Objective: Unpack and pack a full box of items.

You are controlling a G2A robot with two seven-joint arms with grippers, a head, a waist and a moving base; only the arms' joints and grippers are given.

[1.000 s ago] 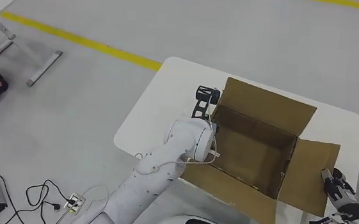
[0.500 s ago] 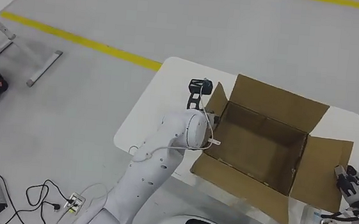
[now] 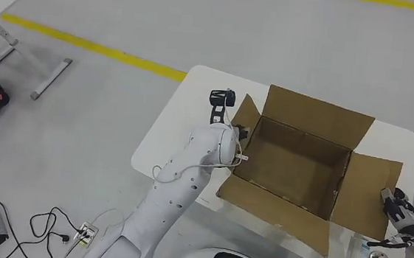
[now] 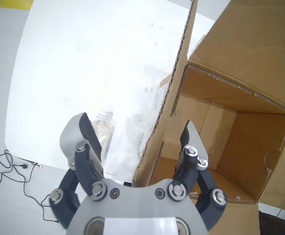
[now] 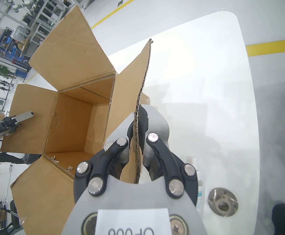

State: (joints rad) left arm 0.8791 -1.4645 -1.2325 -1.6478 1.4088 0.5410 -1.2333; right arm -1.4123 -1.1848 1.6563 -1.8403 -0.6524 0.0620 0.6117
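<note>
Open brown cardboard box point(image 3: 315, 116) sits on white rounded table point(image 3: 177, 126), on a yellow-lined grey floor point(image 3: 82, 118). Left gripper point(image 4: 137, 123) spread wide astride one side flap. Right gripper point(image 5: 138, 120) clamped on opposite flap.

light: bright, even, diffuse overhead; no hard src in view
table point(image 4: 66, 66): white top near blown out in left wrist view, surface detail mostly lost
shadows: soft grey patch on table next to box point(image 4: 245, 144) flap, edges fuzzy
box inside: darker than flaps, walls still readable
floor point(image 3: 128, 11): flat grey, no glare
distortion: both wrist views fisheye, table edges bow; top view lines ~straight
</note>
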